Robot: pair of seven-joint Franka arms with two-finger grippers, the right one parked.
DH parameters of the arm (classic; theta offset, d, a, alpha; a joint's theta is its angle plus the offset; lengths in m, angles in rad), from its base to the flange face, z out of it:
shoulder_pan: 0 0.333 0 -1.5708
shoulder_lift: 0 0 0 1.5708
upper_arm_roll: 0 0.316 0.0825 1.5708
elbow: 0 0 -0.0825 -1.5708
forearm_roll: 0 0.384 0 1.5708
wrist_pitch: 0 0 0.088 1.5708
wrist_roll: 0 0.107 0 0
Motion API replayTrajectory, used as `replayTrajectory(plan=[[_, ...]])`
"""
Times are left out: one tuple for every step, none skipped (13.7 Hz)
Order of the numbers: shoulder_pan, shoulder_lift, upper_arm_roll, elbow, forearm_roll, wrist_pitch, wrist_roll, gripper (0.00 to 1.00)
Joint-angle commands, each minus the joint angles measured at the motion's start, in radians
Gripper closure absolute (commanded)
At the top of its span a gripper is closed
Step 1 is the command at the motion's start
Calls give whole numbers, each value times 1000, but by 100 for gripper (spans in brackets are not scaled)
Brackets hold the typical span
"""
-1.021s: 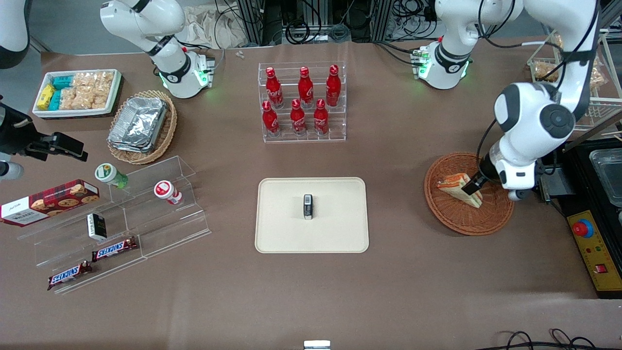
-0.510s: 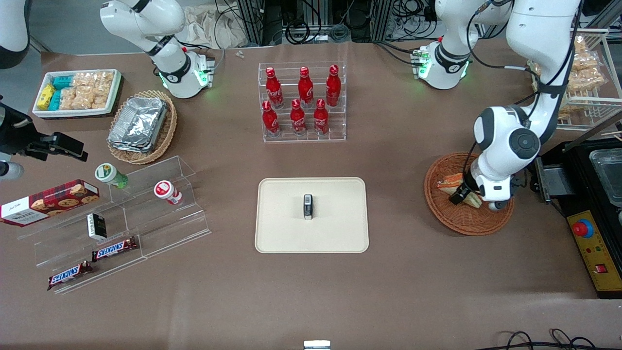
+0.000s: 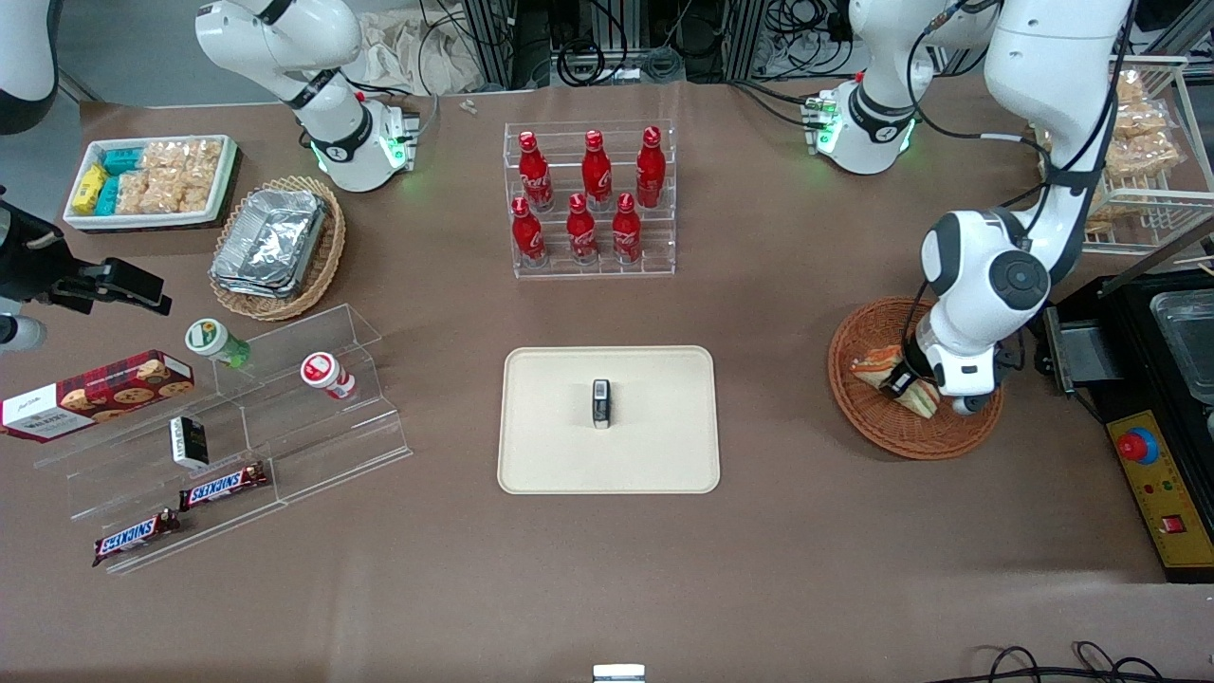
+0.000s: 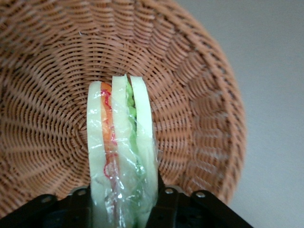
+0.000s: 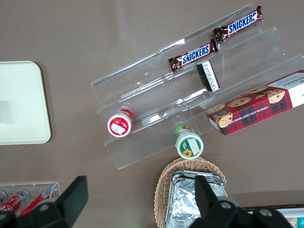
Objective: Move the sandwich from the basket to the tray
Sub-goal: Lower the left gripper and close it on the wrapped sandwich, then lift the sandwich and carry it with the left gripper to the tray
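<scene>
The sandwich [image 3: 874, 362], a wedge of white bread with red, orange and green layers in clear wrap, stands on edge in the reddish-brown wicker basket [image 3: 910, 444] toward the working arm's end of the table. My left gripper [image 3: 901, 384] is down in the basket, shut on the sandwich. In the left wrist view the sandwich [image 4: 121, 142] fills the gap of the gripper [image 4: 121, 211], with black fingers [image 4: 164, 204] pressed to both bread faces, over the basket weave [image 4: 199, 95]. The cream tray [image 3: 550, 455] lies at the table's middle.
A small dark upright object [image 3: 601, 403] stands on the tray. A clear rack of red bottles [image 3: 590, 204] is farther from the camera than the tray. A black box with a red button [image 3: 1152, 474] sits beside the basket. Acrylic steps with snacks [image 3: 237, 417] lie toward the parked arm's end.
The left arm has come down over the basket, bringing the fingers around the sandwich. The sandwich has shifted slightly in the basket.
</scene>
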State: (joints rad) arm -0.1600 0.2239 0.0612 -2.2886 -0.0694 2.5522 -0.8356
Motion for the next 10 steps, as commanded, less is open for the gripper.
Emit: replayTrajectory(plan=[[-6, -197, 3, 7, 0, -230, 103, 100], [-6, -242, 5, 33, 2, -307, 136, 100], [-6, -268, 3, 73, 2, -384, 176, 100], [-6, -279, 0, 130, 2, -470, 228, 100], [-7, -281, -15, 196, 2, -548, 290, 100], [-7, -276, -46, 257, 0, -606, 350, 100], [-7, -275, -85, 290, 0, -622, 409, 100], [-7, -270, -133, 311, -6, -618, 446, 100], [-10, -252, -192, 340, -4, -613, 454, 100], [-10, -217, -248, 377, -4, -606, 455, 100]])
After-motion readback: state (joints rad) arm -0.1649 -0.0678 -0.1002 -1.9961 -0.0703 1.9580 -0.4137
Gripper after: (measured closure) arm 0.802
